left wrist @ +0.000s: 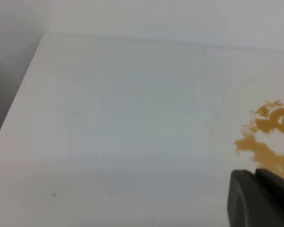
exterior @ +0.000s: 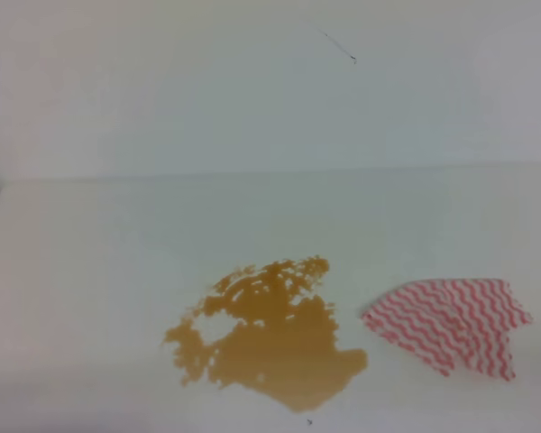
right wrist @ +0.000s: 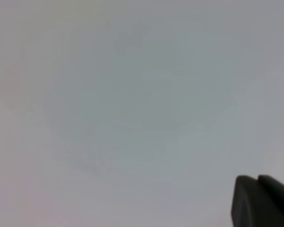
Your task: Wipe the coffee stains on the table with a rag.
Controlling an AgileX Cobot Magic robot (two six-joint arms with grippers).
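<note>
- Waiting to be wiped, the coffee stains (exterior: 269, 336) lie as one broad amber-brown pool with ragged edges on the near middle of the white table (exterior: 99, 262); nothing of the pool looks smeared or thinned.
- The rag (exterior: 449, 323), red-and-white wavy striped, lies flat on the table just right of the pool, apart from it and with no gripper on it.
- Neither arm shows in the high view.
- The left gripper (left wrist: 261, 198) appears only as a dark corner in its wrist view, near the pool's left edge; whether its jaws are together I cannot tell.
- The right gripper (right wrist: 262, 201) has its jaws together, holding nothing.
- By my judgement nothing is done yet: grasping the rag and wiping both remain.
</note>
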